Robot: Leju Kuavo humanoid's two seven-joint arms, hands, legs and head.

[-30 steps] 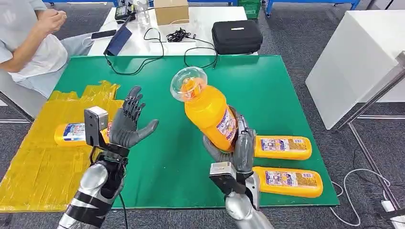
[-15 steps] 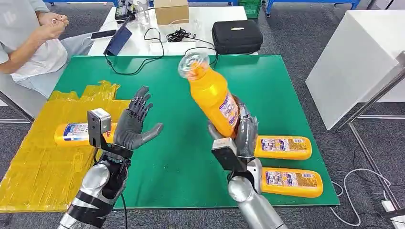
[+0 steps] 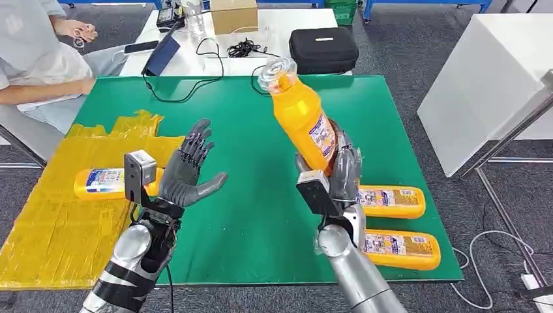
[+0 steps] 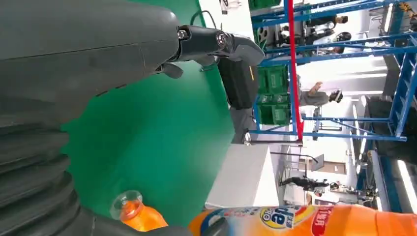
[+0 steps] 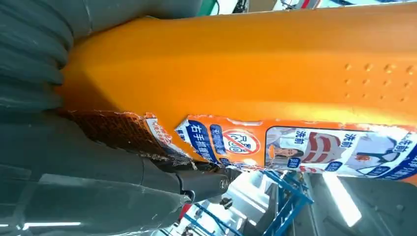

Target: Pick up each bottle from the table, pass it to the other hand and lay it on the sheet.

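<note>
My right hand [image 3: 339, 173] grips an orange bottle [image 3: 302, 116] by its lower body and holds it nearly upright above the green mat [image 3: 248, 124], its clear cap [image 3: 276, 69] up. The bottle's orange side and torn label [image 5: 275, 147] fill the right wrist view. My left hand [image 3: 186, 171] is raised with fingers spread and palm turned toward the bottle, a gap between them; its fingers [image 4: 211, 42] hold nothing. One orange bottle [image 3: 104, 182] lies on the yellow sheet [image 3: 59, 222]. Two more bottles [image 3: 390, 201] [image 3: 399, 248] lie on the mat behind my right arm.
A person [image 3: 36, 59] sits at the far left corner. Beyond the mat a white table [image 3: 195, 49] carries a black case [image 3: 323, 49], cables, a cardboard box [image 3: 233, 14] and a phone. A white cabinet [image 3: 489, 85] stands to the right.
My right hand has lowered the bottle slightly and tilted it more upright, moving slightly right and away. My left hand has edged forward and right, still spread.
</note>
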